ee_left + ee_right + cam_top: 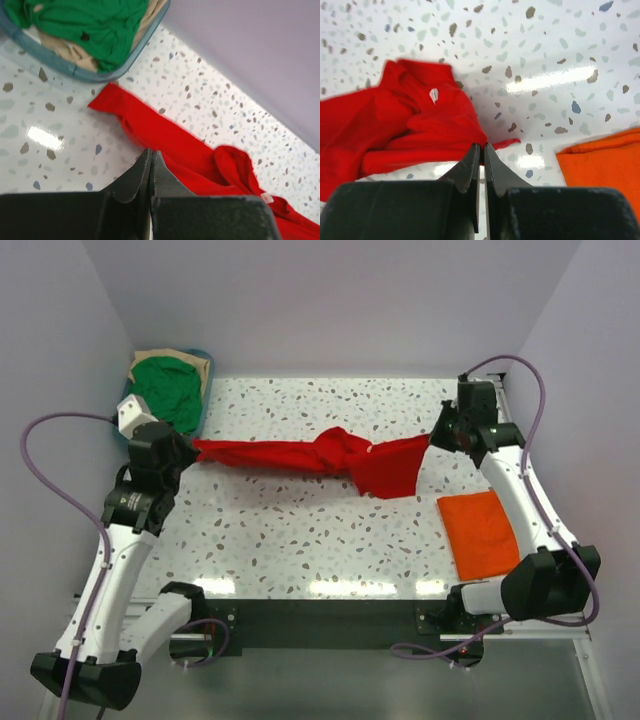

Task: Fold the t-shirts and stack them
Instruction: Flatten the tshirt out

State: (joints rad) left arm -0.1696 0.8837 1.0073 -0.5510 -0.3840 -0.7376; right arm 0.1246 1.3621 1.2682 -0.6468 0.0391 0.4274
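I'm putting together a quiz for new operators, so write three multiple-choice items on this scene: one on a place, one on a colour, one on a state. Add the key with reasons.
1. Where is the green t-shirt?
A. in the teal basket
B. spread out mid-table
C. on top of another folded shirt

2. What colour is the folded t-shirt lying at the near right?
A. tan
B. orange
C. blue

3. How does the red t-shirt lie?
A. folded into a neat square
B. rolled up in a bin
C. drawn out long, bunched in the middle

Key:
1 A: it sits in the basket at the far left corner.
2 B: the top view shows a flat orange rectangle there.
3 C: it runs as a strip from the left gripper to the right gripper, knotted midway.
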